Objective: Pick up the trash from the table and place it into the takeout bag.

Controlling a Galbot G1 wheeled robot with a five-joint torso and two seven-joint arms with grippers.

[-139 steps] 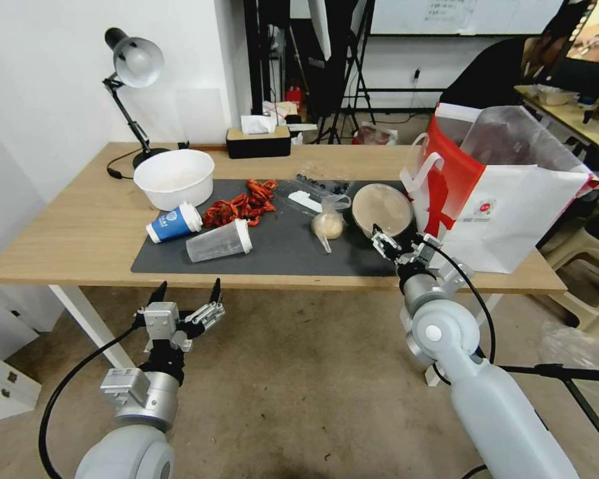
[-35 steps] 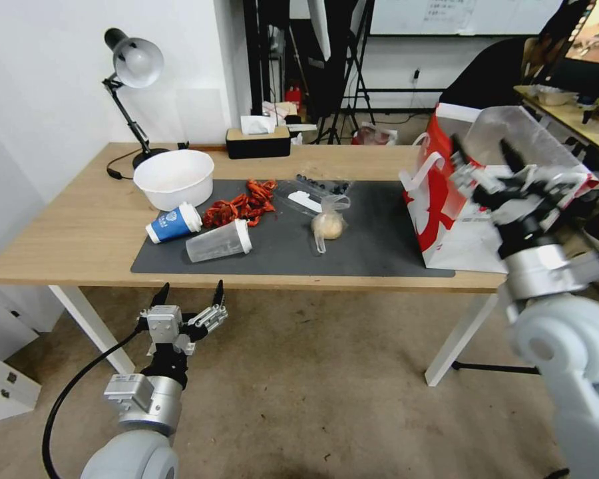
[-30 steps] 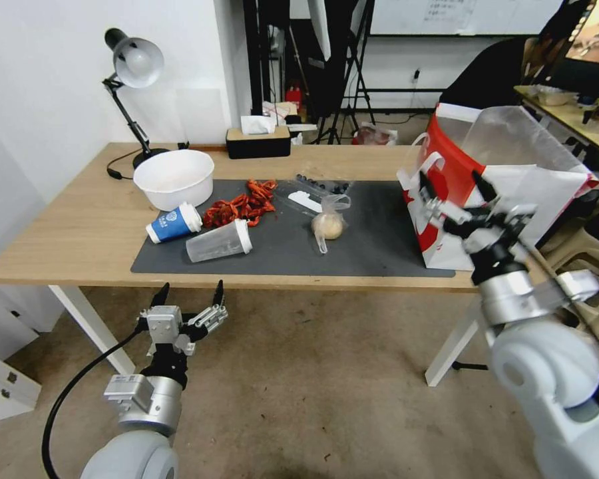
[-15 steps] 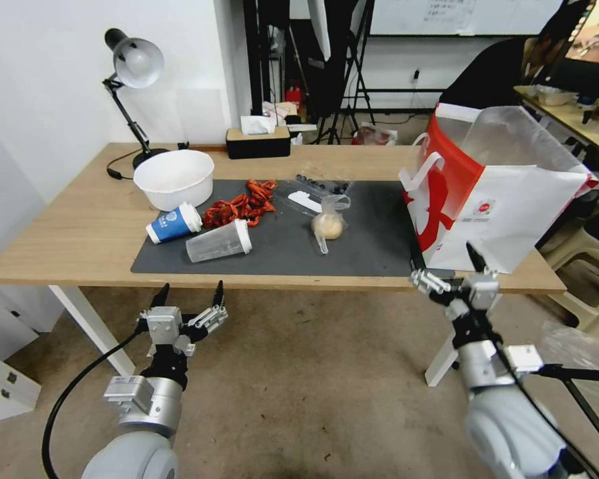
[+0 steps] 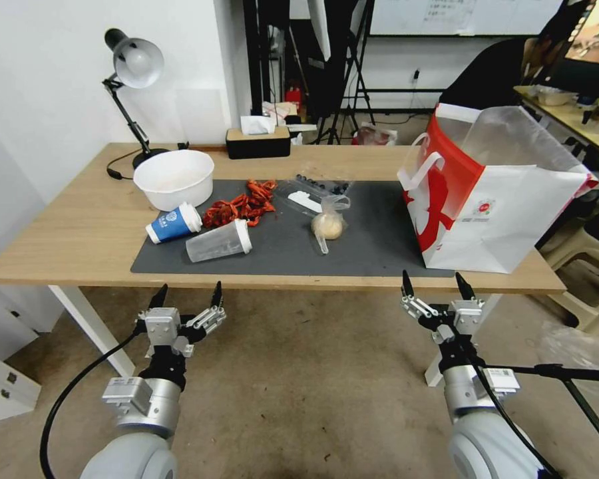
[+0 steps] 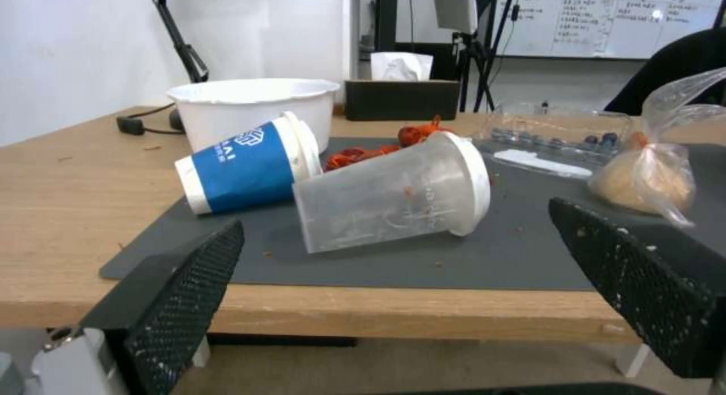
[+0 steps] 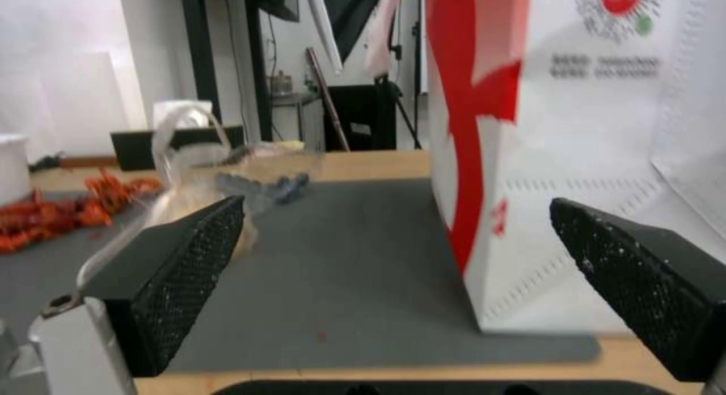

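Both grippers are held level in front of the long light wooden table's [image 5: 73, 253] front edge, jaws spread, empty: left gripper [image 5: 186, 297], right gripper [image 5: 432, 286]; between pickups, seemingly; the clear bag with a beige ball [image 5: 327, 224] on the dark mat, near the white-and-red paper takeout bag [image 5: 506, 213], looks the nearest target for a reach and pinch.

desk lamp [image 5: 134, 63], tissue box [image 5: 258, 140], white tub [image 5: 174, 178]

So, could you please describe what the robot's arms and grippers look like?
Both arms are pale grey with rounded joints and silver metal wrists. The left gripper and right gripper have black pointed fingers with textured black pads. A black cable loops beside each arm.
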